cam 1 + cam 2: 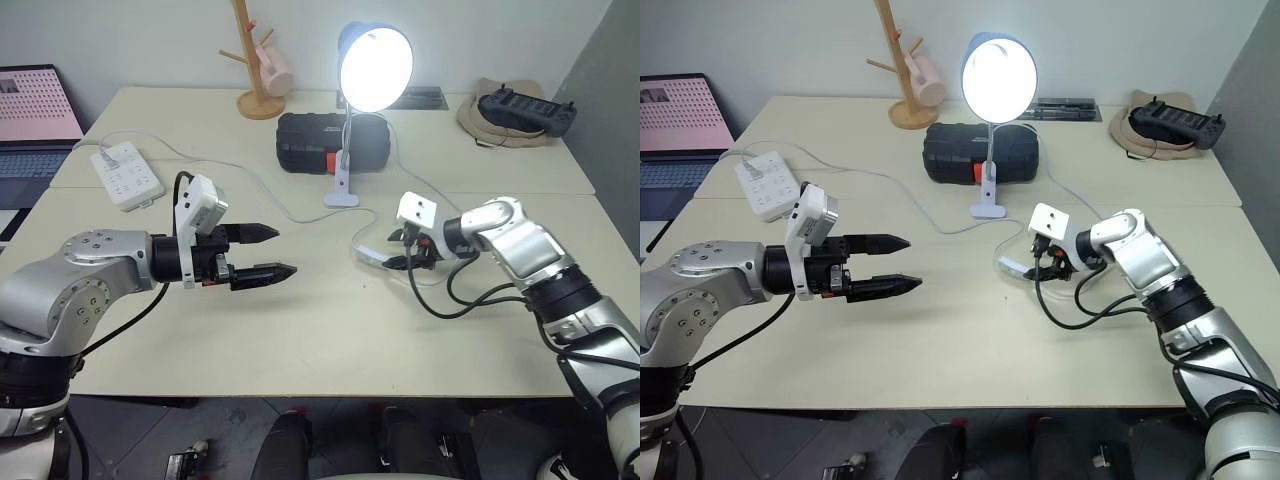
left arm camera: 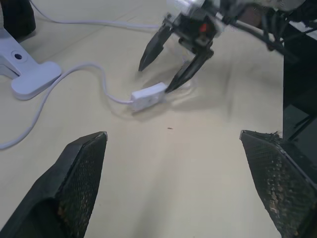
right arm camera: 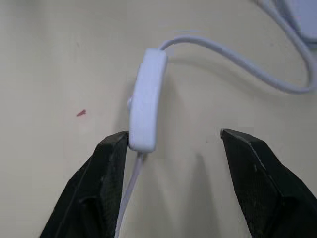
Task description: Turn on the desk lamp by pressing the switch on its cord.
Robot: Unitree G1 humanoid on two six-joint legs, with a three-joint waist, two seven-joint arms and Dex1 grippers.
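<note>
Light-blue dome-shaded desk lamp (image 1: 375,65) glows at desk (image 1: 300,340) rear. Right claw (image 3: 173,144) spread, one finger touching small white oblong inline switch (image 3: 147,101) lying mid-desk on thin white cord (image 3: 237,59). Left claw (image 1: 270,252) spread, well apart. Risk: stray nudge re-presses switch, killing light.

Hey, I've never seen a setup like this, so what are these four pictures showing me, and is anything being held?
This is a two-armed robot at a beige table. Two pictures come from cameras on its head, looking down over both arms. The other two come from a camera on each wrist, looking along that claw's black fingers.

On the table stands a desk lamp, lit, with a thin white cord leading to a small white switch. There is also a power strip, a black case and a wooden mug stand.

The left claw hangs open over the table. The right claw is open at the switch, one fingertip against its end. Nothing is held.
</note>
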